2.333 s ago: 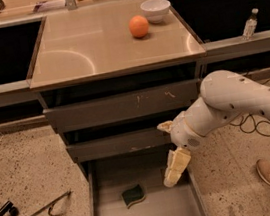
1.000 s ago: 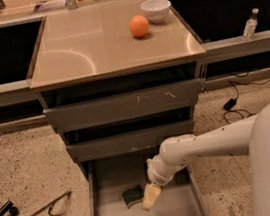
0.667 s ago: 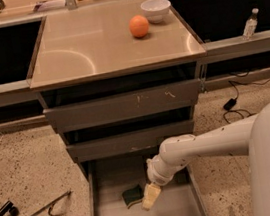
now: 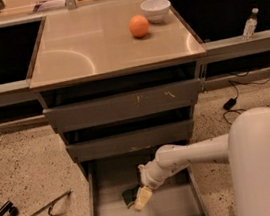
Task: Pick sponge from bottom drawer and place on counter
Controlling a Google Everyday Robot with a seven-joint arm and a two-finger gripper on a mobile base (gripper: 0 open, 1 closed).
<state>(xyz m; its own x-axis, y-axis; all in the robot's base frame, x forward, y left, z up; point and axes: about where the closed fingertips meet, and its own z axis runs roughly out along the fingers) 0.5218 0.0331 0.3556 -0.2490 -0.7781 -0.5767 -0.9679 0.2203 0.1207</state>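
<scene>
Cream-tipped hand (image 4: 142, 199) sits in the bottom drawer (image 4: 171, 213) at the sponge (image 4: 128, 197); it is open, not grasping.

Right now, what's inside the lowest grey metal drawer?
A small dark green sponge lies on the drawer floor; the gripper covers one end, and the white arm hides floor behind.

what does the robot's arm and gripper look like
The arm is a smooth, glossy white tube that swells into a big rounded white housing at lower right, marked by one small dark hole. It narrows to a knobbly white wrist, ending in the gripper, which is pale cream-yellow and sits low in the bottom drawer by the sponge. No cables show on it.
</scene>
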